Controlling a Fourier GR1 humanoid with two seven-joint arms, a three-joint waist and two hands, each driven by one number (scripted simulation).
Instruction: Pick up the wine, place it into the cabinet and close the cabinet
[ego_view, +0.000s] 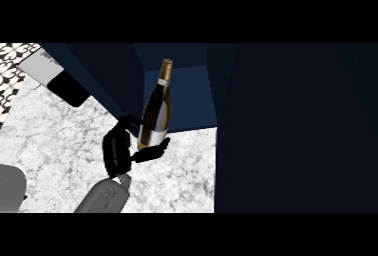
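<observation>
My fingers (118, 147) are curled round the lower part of the wine bottle (156, 107), with my thumb pressing its base from the right, so my hand (124, 145) is closed on the bottle and nothing else. Only one hand shows, entering from the lower edge on a grey forearm (103, 196); I cannot tell from the view alone which side it belongs to, though it sits left of centre. The bottle stands nearly upright in my grasp, tilted slightly to the right, dark glass with a white label near the bottom, a second pale band at the shoulder and a gold cap at the top. Its neck and upper body reach over the open blue cabinet (188, 95), while its base hangs above the speckled grey surface (66, 135). A dark cabinet door (295, 130) fills the right side of the view. At the upper left lies a white and black box (55, 75) beside a patterned wall (11, 70), well apart from the bottle
</observation>
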